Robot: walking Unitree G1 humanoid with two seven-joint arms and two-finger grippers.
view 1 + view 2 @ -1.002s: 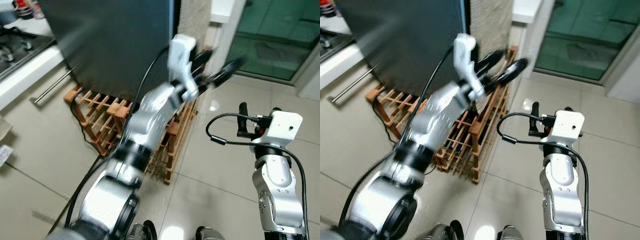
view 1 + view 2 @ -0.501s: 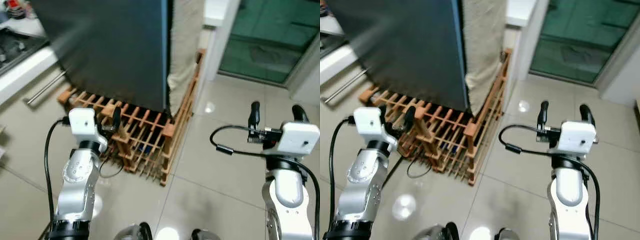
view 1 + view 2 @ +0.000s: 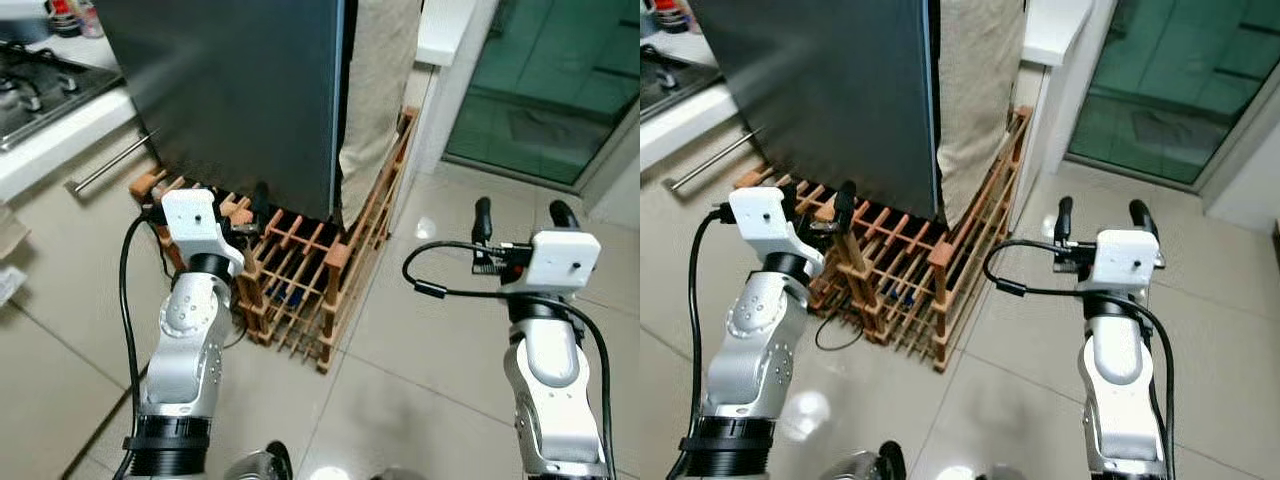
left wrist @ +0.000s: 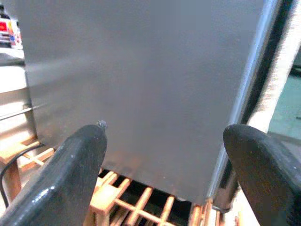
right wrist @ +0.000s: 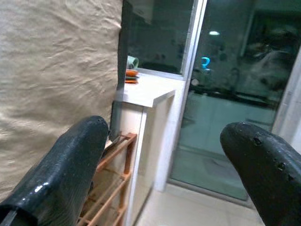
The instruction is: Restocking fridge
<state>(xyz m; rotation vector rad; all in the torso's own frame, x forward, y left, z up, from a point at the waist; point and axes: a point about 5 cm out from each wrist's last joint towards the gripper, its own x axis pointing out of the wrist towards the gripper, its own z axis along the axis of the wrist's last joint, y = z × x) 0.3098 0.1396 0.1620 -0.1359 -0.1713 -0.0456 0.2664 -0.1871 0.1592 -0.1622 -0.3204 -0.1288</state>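
Both arms were bent upright in front of the fridge [image 3: 240, 90]: left tool [image 4: 164, 155] and right tool [image 3: 1098, 222] spread wide, holding nothing.

fridge [image 3: 240, 90]: top cut off | wooden rack [image 3: 300, 290]: rear hidden beneath

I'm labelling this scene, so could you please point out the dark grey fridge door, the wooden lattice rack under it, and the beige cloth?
Dark grey fridge door [image 3: 240, 90], left eye view, middle of its flat front.
Wooden lattice rack [image 3: 300, 275], left eye view, top slats.
Beige cloth [image 3: 975, 80], right eye view, hanging middle.
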